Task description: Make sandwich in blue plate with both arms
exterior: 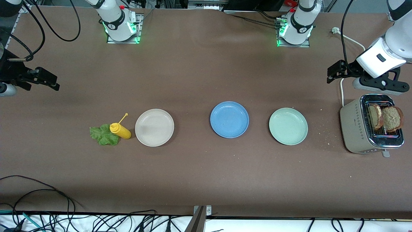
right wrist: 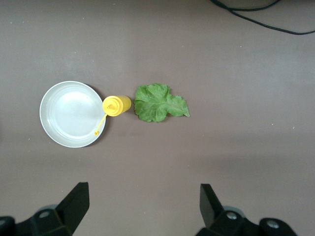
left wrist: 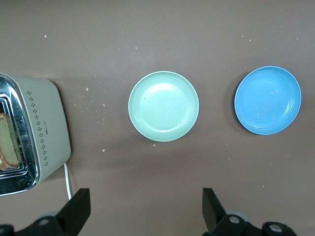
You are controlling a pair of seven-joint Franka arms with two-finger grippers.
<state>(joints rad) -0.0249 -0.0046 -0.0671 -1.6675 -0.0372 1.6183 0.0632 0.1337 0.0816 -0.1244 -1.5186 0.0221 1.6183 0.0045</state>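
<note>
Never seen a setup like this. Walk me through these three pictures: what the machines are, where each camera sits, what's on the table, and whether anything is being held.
Two white robot arms stand at a brown table. The big picture looks down from across the table; the other two come from cameras on each arm's wrist. The left gripper hangs open above the table near the toaster, which has two bread slices standing in it. The right gripper hangs open at the other end. In a row lie a lettuce leaf, a yellow squeeze bottle, an off-white plate, the blue plate and a pale green plate. Nothing is held; all plates are bare.
</note>
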